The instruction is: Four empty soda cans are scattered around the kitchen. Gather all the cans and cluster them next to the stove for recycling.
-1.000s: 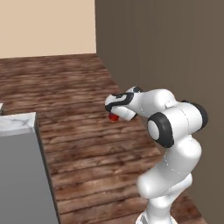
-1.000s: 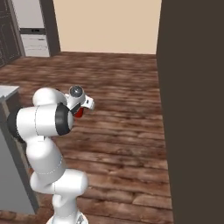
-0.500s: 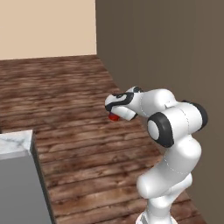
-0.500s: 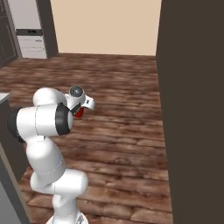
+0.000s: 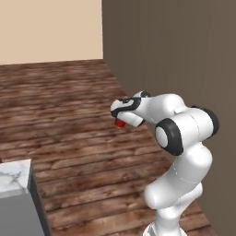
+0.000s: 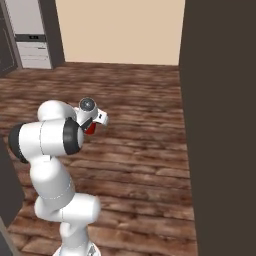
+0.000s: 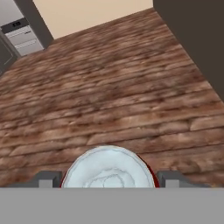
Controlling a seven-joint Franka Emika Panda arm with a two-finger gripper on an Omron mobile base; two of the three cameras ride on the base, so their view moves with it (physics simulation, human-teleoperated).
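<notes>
Above wood floor [image 7: 131, 87], red soda can [image 7: 108, 168] gripped between hand [image 7: 108, 179] fingers.

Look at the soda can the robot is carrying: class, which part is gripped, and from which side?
The soda can sits between the gripper's fingers, clamped across its round side wall. The hand comes from above its silvery top; two flat fingers suit a short cylinder.
</notes>
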